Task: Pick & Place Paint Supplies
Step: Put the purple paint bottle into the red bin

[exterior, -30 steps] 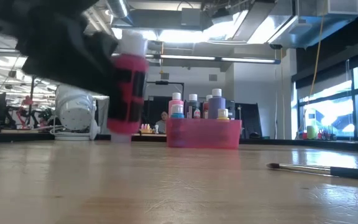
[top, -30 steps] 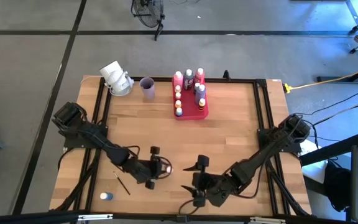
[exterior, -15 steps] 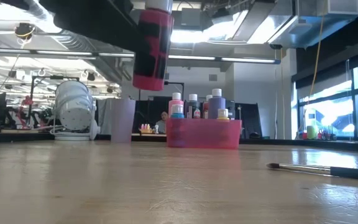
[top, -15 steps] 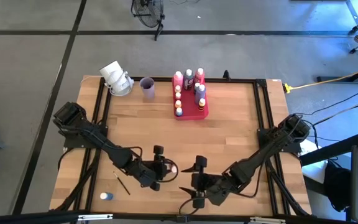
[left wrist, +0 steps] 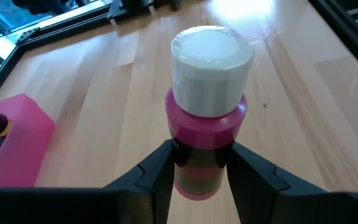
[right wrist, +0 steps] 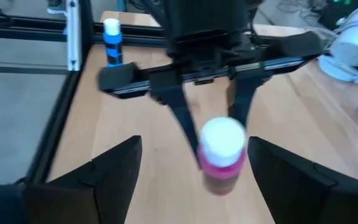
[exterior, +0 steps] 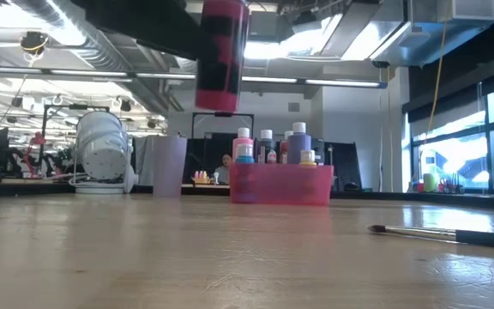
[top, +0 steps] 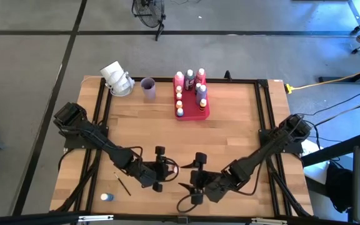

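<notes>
A pink paint bottle [left wrist: 207,124] with a white cap hangs above the table's near middle, and my left gripper [top: 166,167] is shut on it. The low view shows it high over the wood [exterior: 221,56]. My right gripper [top: 189,179] stands open just to its right, facing it, with nothing between its fingers. Several more bottles stand in the pink tray [top: 200,112] at the far middle. One blue bottle [top: 107,197] and a thin brush [top: 123,185] lie near the front left corner. The same brush [exterior: 444,233] lies on the wood in the low view. My left gripper pinches the bottle's body [left wrist: 199,163] between its two fingers [left wrist: 160,171], on the dark label band below the pink shoulder. The fingers come from the table's left, slanting down a little, and lie across the bottle. The bottle stands about upright, cap up, lifted clear of the table.
A lilac cup [top: 148,87] and a white rounded object [top: 117,78] stand at the far left, beside the tray. Bare wood lies between the grippers and the tray. Black rails [top: 102,106] run along the table's sides.
My left gripper has risen with the pink bottle and gone slightly toward the table's right. The bottle, near the tabletop a second ago, now hangs well clear of it and stays about upright.
</notes>
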Action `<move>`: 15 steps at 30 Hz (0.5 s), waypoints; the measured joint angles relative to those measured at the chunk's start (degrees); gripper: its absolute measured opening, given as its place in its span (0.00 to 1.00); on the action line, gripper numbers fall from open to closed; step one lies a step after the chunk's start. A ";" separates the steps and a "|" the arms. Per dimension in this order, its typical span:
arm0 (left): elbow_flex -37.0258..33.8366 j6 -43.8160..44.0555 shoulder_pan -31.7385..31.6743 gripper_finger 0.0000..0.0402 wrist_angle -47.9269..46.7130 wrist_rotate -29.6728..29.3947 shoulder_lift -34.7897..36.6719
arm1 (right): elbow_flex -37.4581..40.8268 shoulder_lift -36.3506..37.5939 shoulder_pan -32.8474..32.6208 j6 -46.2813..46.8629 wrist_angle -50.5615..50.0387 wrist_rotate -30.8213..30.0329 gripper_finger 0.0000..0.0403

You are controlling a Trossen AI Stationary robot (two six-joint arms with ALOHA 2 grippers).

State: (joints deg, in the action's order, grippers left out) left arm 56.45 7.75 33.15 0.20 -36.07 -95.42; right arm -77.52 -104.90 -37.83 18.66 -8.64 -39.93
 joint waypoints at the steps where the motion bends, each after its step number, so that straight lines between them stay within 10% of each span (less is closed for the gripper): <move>1: 0.00 0.00 0.00 0.32 0.24 0.00 0.00 | 0.00 0.00 0.17 -0.45 -0.01 -0.38 0.74; 15: -0.02 -4.04 0.00 0.32 7.79 0.09 0.00 | 0.00 0.00 1.91 -3.73 0.01 -0.47 0.74</move>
State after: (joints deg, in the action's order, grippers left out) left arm 56.42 3.70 33.15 7.99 -35.99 -95.42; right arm -77.52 -104.90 -35.92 14.92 -8.63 -40.40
